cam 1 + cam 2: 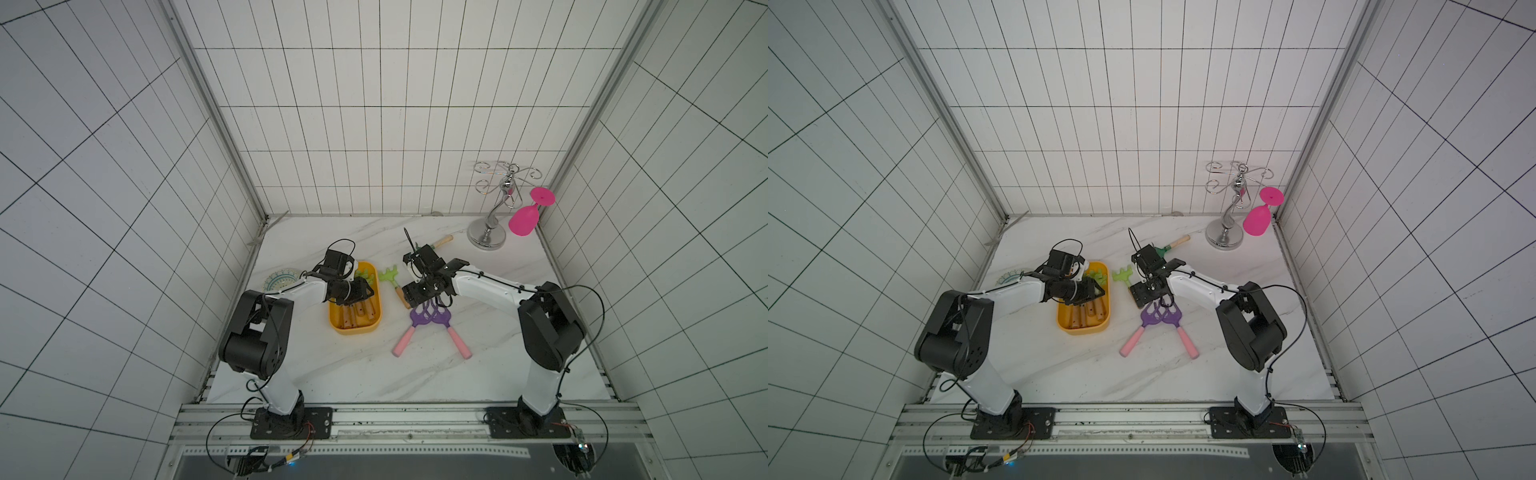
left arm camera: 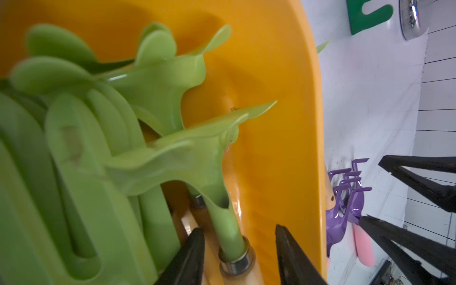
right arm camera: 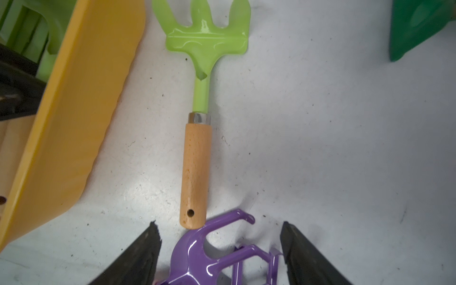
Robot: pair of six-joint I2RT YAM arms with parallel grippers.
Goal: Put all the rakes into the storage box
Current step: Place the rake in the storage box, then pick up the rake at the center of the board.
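Note:
The yellow-orange storage box [image 1: 353, 330] [image 1: 1084, 329] [image 2: 271, 123] lies left of centre and holds green rakes with wooden handles. My left gripper [image 1: 365, 291] [image 2: 237, 228] hangs over the box, open. Its fingers stand on either side of one rake's metal collar [image 2: 238, 261] without touching it. Another green rake [image 1: 388, 275] [image 3: 197, 160] lies on the table just right of the box. Two purple rakes [image 1: 419, 318] [image 3: 197, 251] with pink handles lie crossed beyond its handle end. My right gripper [image 1: 435, 302] [image 3: 219, 223] hovers open over their heads.
A dark green pronged tool lies at the back behind my right wrist. A chrome glass stand [image 1: 488, 237] and a pink goblet [image 1: 524, 220] occupy the back right corner. A small patterned plate [image 1: 280, 279] sits left of the box.

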